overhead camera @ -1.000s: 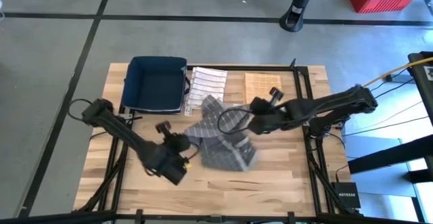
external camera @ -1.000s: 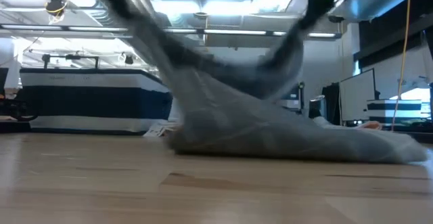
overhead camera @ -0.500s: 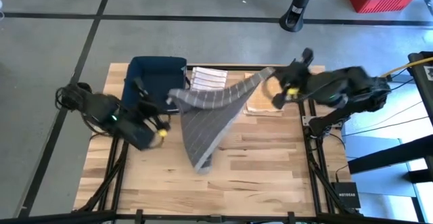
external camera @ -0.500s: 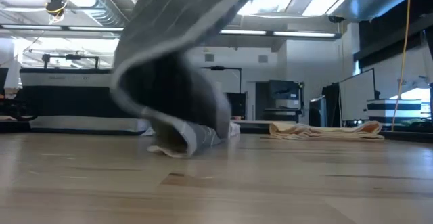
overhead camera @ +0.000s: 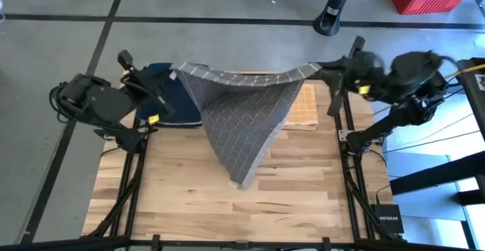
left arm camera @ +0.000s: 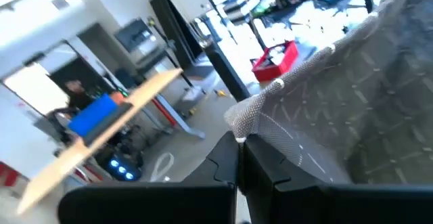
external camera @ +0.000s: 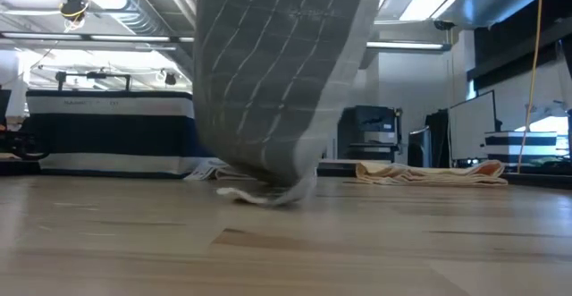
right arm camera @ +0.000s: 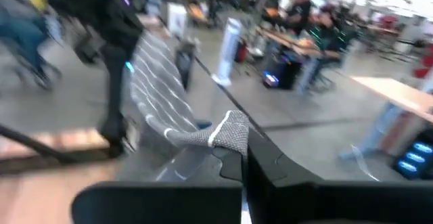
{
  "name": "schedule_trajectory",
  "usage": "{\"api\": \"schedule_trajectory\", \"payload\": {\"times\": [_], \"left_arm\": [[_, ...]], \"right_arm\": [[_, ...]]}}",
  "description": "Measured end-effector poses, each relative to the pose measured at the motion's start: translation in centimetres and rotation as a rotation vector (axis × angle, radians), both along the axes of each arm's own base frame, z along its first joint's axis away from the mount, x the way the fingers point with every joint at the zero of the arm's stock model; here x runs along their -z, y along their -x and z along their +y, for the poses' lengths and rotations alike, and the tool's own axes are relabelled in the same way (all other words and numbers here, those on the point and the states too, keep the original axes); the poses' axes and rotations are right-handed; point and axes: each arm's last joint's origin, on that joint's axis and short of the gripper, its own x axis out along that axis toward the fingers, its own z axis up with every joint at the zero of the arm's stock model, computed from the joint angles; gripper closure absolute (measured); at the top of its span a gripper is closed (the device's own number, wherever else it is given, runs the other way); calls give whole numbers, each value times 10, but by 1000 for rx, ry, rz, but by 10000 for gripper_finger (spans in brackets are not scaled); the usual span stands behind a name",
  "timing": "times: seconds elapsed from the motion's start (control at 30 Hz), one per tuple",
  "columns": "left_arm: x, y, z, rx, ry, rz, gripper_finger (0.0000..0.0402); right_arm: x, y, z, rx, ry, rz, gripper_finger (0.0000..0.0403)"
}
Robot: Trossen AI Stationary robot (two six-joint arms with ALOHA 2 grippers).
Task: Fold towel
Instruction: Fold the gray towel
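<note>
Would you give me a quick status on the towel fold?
Left gripper and right gripper shut on grey towel corners, held high. Low tip touches table. Tan cloth beneath.

Towel curtain across the table's middle; bare wood at the near edge.
A grey towel [overhead camera: 242, 118] hangs mid-table, tip touching the wood. Behind it sit a blue bin [overhead camera: 168, 92] and folded cloths [overhead camera: 301, 103]. The near table [overhead camera: 182, 205] is bare.

Grey towel [overhead camera: 242, 114], thin white grid
</note>
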Motion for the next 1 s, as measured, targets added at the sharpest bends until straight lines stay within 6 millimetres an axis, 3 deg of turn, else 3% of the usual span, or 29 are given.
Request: {"api": "schedule_trajectory", "payload": {"times": [0.23, 0.5, 1.0], "left_arm": [[-34, 2, 1, 8, -67, -65, 400], [-73, 9, 11, -68, -181, -92, 400], [-87, 10, 37, -102, -383, -13, 400]], "right_arm": [[-28, 15, -4, -18, 59, -158, 402], [-41, 23, -12, 265, 356, -53, 402], [-46, 26, -15, 390, 557, 104, 402]]}}
